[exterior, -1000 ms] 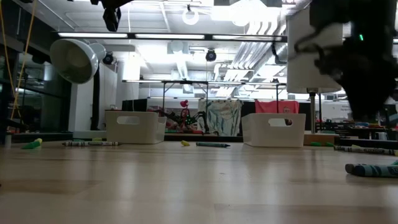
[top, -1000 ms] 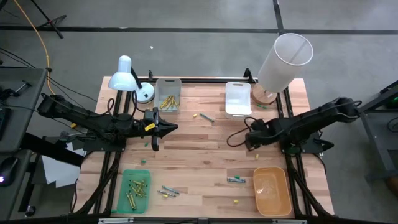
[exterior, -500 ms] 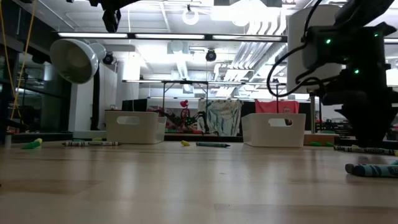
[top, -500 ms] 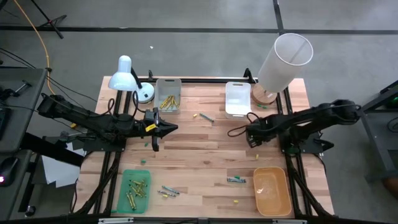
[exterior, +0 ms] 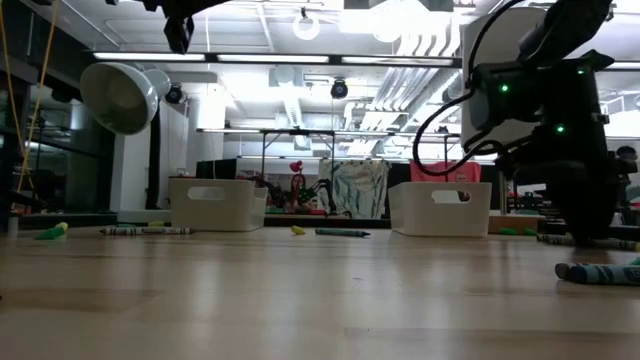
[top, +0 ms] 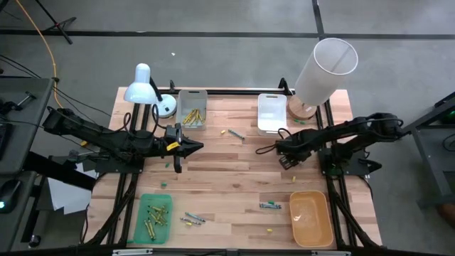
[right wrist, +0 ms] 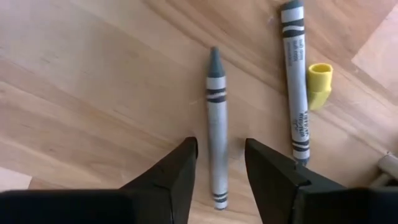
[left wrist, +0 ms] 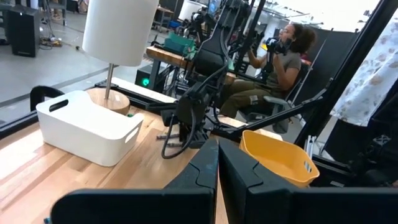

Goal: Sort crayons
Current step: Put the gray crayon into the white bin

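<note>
**A:** Item 1, left claw [top: 197,147]. How is it entered?

**B:** It is entered as clenched on nothing and held above the left half of the table [top: 227,178], waiting. No action is required of it.

**A:** Item 2, grey crayon [right wrist: 216,134]. Where is it recorded?

**B:** It is recorded flat on the bare wood of the table's right half, under the right arm, with its tip pointing away from the wrist camera. In the right wrist view it is seen lying between the two fingers.

**A:** Item 3, right claw [right wrist: 221,152]. What is its state?

**B:** It is released, with one finger on each side of the crayon's lower half and nothing gripped yet.

**A:** How is the pick best made?

**B:** In all likelihood the claw should be lowered straight down, kept centred, and closed across the barrel near its middle so that the stick is not tipped.

**A:** Are neighbouring items to be noted?

**B:** A second grey crayon [right wrist: 295,81] and a yellow stub [right wrist: 319,84] touching it are listed just beside the first. The fingers should be kept off both, or they may be knocked away.
</note>
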You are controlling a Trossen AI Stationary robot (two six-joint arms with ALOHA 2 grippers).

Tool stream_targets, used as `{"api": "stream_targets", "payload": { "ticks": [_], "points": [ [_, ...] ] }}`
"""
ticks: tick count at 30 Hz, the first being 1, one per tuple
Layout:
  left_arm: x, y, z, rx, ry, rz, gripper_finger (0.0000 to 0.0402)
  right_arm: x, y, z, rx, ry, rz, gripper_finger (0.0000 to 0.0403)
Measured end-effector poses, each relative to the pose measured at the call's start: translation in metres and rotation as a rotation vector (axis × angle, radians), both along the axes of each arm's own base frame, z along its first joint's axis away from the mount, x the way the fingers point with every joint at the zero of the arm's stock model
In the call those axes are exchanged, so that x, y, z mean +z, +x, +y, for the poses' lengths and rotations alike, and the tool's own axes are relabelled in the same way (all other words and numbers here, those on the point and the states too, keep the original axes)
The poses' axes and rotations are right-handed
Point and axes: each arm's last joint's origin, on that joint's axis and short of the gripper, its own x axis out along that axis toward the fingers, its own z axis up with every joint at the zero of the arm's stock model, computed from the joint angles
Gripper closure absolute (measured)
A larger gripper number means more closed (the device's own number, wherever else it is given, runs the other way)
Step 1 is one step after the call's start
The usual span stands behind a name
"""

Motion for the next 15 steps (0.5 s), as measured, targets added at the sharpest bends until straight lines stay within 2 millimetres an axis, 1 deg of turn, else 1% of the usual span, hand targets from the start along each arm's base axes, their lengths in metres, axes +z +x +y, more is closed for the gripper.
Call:
{"api": "stream_targets", "payload": {
  "ticks": [4, 7, 9, 13, 14, 15],
  "points": [
    [-0.001, 0.0, 0.0, 0.001, -0.02, 0.009, 0.0399, -0.001, 0.003, 0.001, 0.046, 0.032, -0.026, 0.0265],
    [-0.002, 0.0, 0.0, 0.001, -0.032, 0.013, 0.0399, 0.001, 0.006, 0.002, 0.079, 0.04, -0.042, 0.028],
    [-0.002, 0.0, 0.0, 0.001, -0.032, 0.013, 0.0399, 0.003, 0.009, 0.002, 0.092, 0.044, -0.053, 0.0303],
    [-0.001, 0.0, 0.0, -0.007, -0.035, 0.002, 0.0399, 0.005, 0.013, 0.006, 0.112, 0.05, -0.07, 0.038],
    [0.0, 0.0, -0.001, -0.015, -0.037, -0.004, 0.0399, 0.006, 0.014, 0.007, 0.13, 0.054, -0.072, 0.0389],
    [0.001, 0.0, -0.001, -0.027, -0.04, -0.012, 0.0399, 0.008, 0.016, 0.009, 0.152, 0.061, -0.08, 0.0389]
  ]
}}
